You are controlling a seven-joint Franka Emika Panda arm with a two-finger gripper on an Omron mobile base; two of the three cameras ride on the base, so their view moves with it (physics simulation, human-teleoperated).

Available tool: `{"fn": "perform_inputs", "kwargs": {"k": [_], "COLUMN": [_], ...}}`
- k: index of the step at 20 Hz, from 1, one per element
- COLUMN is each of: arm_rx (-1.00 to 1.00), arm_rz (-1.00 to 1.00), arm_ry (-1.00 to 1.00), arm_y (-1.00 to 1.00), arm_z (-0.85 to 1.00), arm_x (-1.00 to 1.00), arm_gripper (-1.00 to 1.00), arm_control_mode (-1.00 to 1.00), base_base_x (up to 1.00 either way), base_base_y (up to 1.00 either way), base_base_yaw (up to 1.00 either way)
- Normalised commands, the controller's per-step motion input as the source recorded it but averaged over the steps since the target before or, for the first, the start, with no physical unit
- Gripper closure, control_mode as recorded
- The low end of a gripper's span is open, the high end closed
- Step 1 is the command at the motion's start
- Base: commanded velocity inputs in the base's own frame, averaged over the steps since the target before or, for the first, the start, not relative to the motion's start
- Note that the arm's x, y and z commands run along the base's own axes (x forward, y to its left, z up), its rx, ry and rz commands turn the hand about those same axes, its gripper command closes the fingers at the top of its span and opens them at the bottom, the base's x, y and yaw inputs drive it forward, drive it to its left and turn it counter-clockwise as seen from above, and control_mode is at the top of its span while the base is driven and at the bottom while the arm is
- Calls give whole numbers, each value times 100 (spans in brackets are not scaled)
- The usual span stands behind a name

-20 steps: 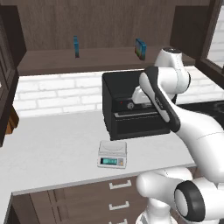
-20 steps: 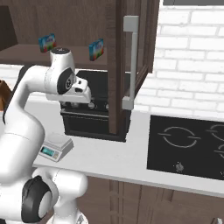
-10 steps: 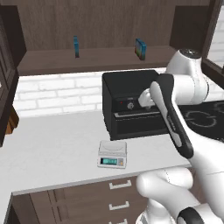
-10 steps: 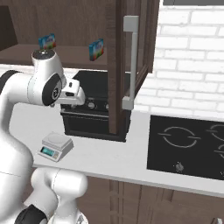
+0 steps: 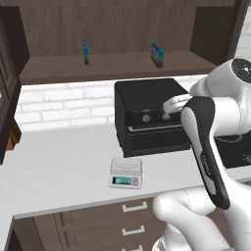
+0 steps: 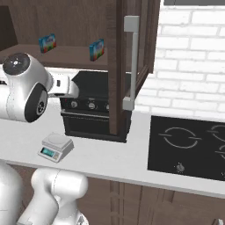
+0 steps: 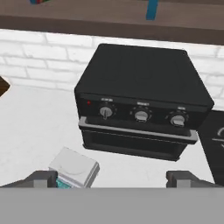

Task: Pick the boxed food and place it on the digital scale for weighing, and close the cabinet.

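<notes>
The boxed food [image 5: 157, 54] [image 6: 96, 49] stands upright on the shelf of the cabinet [image 5: 112, 66]. Its lower end shows at the top edge of the hand view [image 7: 152, 9]. The cabinet doors hang open; one door with a long silver handle [image 6: 130, 61] juts out over the counter. The digital scale [image 5: 126, 172] [image 6: 55, 147] [image 7: 73, 167] sits bare on the white counter, left of the oven front. My gripper [image 7: 113, 180] is open and holds nothing. It hovers in front of the oven, well below the shelf and above and right of the scale. The hand [image 5: 172, 104] shows at the oven's upper right.
A black toaster oven [image 5: 152, 115] [image 7: 140, 105] stands under the shelf against the brick wall. Another upright blue item [image 5: 85, 51] [image 6: 47, 42] is further left on the shelf. A black cooktop [image 6: 189, 143] lies to the right. Drawers [image 5: 132, 215] run below the counter.
The gripper has opened wide. The arm has swung so that its upper joints sit further right and the hand has shifted right across the oven front. The boxed food and scale have not moved.
</notes>
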Motion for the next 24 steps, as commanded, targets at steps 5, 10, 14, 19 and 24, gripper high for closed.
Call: {"fn": "perform_inputs", "kwargs": {"k": [5, 10, 14, 19, 24], "arm_rx": [0, 0, 0, 0, 0], "arm_rz": [-6, -10, -9, -11, -5], "arm_ry": [-11, -12, -3, 0, 0], "arm_y": [-12, -22, -30, -21, -18], "arm_z": [73, 46, 21, 17, 30], "arm_x": [-17, -1, 0, 14, 18], "arm_gripper": [-100, -100, -100, -100, -100], "arm_control_mode": [-100, -100, -100, -100, -100], "base_base_x": [0, 0, 0, 0, 0], "base_base_y": [0, 0, 0, 0, 0], "base_base_yaw": [0, 0, 0, 0, 0]}}
